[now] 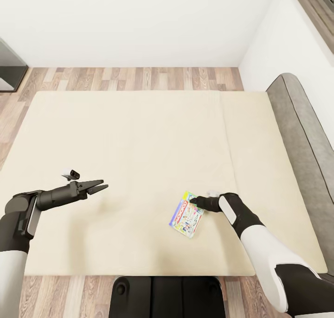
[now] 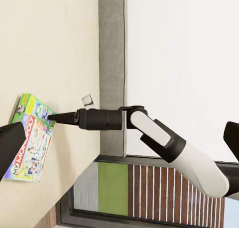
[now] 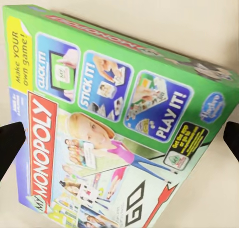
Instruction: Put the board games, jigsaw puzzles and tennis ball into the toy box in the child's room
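From the head camera, my right gripper (image 1: pixel 194 200) meets the far edge of the green board game (image 1: pixel 186 214), lying flat at five o'clock on the bed (image 1: pixel 130 137); its jaws straddle the box, grip unclear. My left gripper (image 1: pixel 99 186) hovers at eight o'clock, jaws wide open, empty.

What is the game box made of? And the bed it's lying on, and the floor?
The board game looks like glossy printed cardboard: flat faces, sharp folded edges, bright pictures and lettering. The bed looks like soft matte cloth, plain beige with no shine, though the render shows no weave. The floor looks like wood planks, brown and grey strips with grain lines.
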